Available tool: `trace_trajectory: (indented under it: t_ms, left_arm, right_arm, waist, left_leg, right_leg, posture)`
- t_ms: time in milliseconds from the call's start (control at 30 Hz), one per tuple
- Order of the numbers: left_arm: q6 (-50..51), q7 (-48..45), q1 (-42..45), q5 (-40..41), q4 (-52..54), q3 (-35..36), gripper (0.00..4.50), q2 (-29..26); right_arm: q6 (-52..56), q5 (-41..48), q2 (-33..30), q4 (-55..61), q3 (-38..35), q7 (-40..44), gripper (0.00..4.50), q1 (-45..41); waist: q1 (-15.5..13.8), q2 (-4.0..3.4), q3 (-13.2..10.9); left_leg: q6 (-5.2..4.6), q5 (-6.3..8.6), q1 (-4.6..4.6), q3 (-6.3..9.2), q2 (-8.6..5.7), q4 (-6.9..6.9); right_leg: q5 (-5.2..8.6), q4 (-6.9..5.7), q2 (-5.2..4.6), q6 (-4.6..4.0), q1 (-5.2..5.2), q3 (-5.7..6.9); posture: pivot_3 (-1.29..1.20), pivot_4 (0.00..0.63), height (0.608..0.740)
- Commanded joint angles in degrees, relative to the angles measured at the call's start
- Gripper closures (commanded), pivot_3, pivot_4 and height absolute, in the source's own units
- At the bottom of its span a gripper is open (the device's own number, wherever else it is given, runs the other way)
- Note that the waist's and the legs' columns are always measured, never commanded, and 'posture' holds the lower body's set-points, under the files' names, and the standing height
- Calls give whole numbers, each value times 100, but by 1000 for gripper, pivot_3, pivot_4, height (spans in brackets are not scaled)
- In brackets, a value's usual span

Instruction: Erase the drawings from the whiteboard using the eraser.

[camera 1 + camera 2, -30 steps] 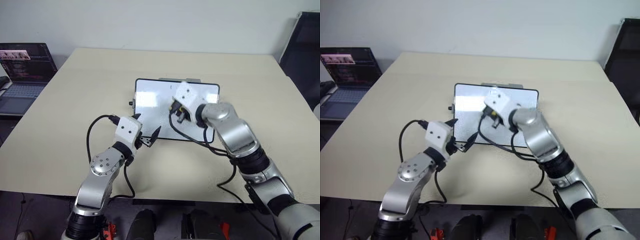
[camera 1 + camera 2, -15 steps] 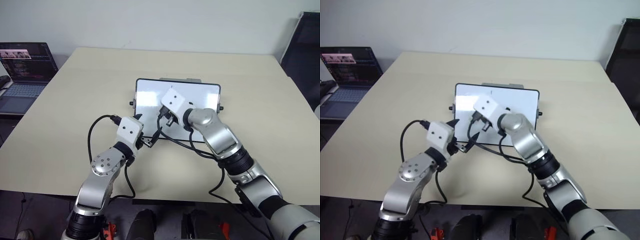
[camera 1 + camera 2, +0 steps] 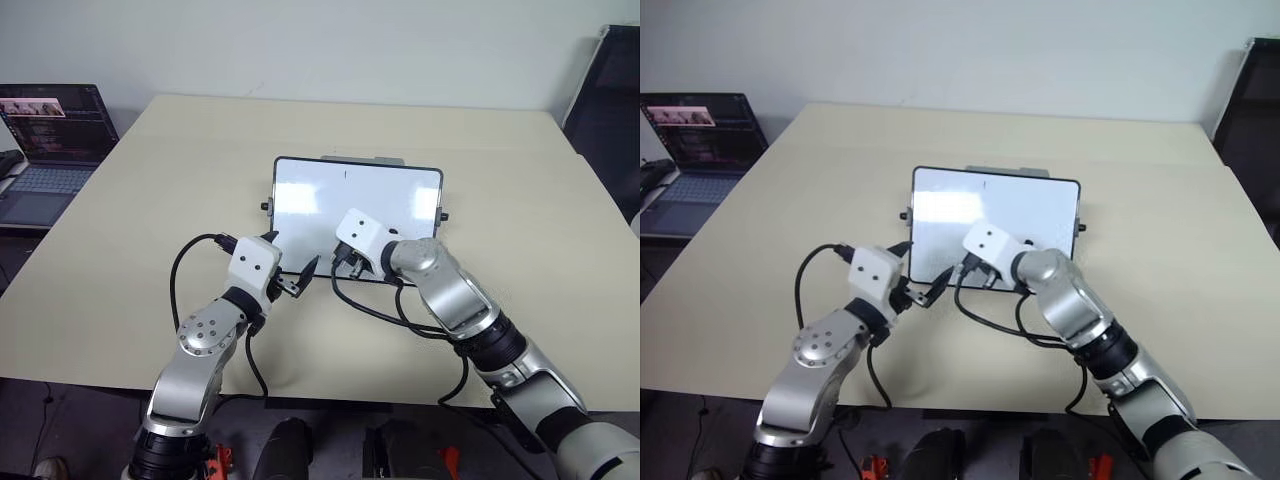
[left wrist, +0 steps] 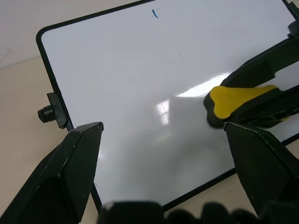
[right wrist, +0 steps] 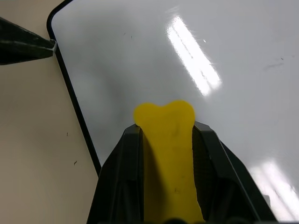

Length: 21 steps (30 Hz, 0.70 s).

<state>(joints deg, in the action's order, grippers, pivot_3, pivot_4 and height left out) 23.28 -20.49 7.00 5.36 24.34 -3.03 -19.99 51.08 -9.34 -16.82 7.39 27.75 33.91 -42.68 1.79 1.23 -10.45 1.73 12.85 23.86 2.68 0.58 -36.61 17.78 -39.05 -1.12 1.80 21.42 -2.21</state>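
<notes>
Perhaps office: laptop (image 3: pixel 45 140), table (image 3: pixel 150 200)

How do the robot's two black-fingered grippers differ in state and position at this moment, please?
The right gripper is shut on the yellow eraser; the left gripper is open and holds nothing. The right gripper is over the glossy white whiteboard; the left gripper sits at the board's near left corner. Both point toward the whiteboard.

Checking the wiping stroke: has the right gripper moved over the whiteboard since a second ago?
Yes. The right gripper with the eraser has come from mid-board to the whiteboard's near edge.
</notes>
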Motion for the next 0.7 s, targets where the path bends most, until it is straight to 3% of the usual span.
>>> trace_trajectory:
  t_ms: [33,400,700]
  left_arm:
    - [-75,17,44,-4,221,49,0,-3]
    - [-119,-45,174,9,77,35,0,-4]
    - [-128,-28,152,-6,102,-9,0,29]
  right_arm:
    - [231,184,12,447,-471,19,3416,-234]
    - [-193,305,444,-294,-975,-427,3416,-1289]
    - [-1653,-86,523,-1976,-796,-803,3416,-1920]
  waist:
    - [-1,0,0]
    - [4,0,0]
    - [4,-1,-1]
  left_leg:
    - [0,0,0,0,0,0]
    - [0,0,0,-2,0,2]
    - [0,0,0,-6,0,3]
  right_leg:
    - [0,0,0,0,0,0]
    - [0,1,0,0,1,-1]
    - [0,0,0,0,4,-2]
  posture:
    - [0,150,740]
    - [0,150,740]
    - [0,150,740]
